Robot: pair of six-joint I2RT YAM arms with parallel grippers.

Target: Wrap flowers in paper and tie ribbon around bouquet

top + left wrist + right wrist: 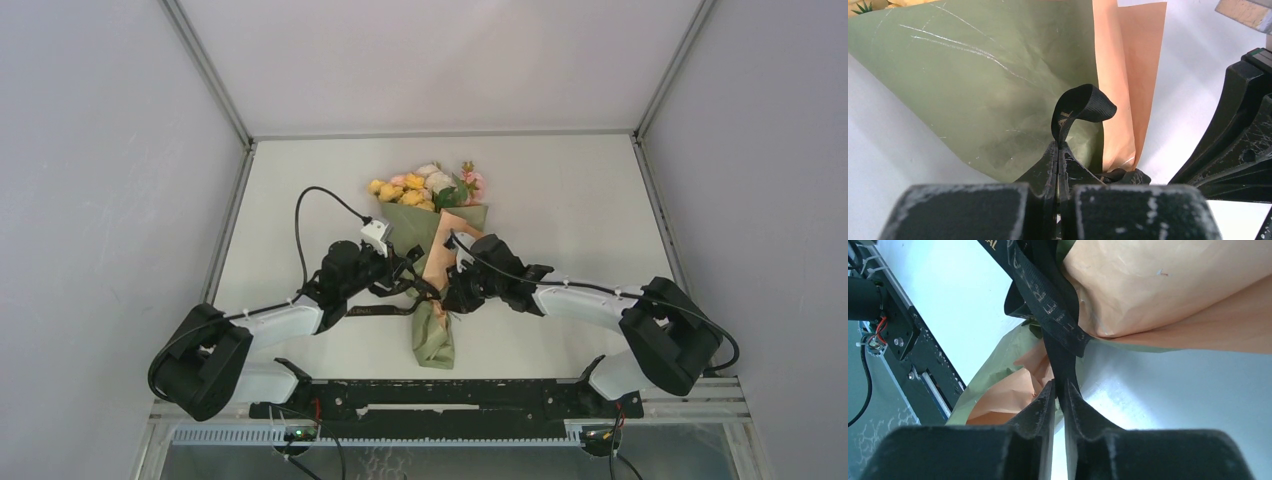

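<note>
At the middle of the white table (560, 200) lies one bouquet (432, 345), blooms toward the far edge and tail toward my bases. I count two grippers, one ribbon (1084, 106) and one sheet of paper (973, 90) showing both its olive and its peach face. My left gripper (1057, 150) is pinched tight on the ribbon, a short black loop curling up out of the fingertips just beside the cone's olive side. My right gripper (1059, 390) is narrowed onto a black strand of it that runs down between the fingers, close by the peach fold. Only the overhead view shows all the flowers (425, 185), yellow, pink and white. The right wrist view shows lettered strands crossing at the cone and the crumpled tail.
</note>
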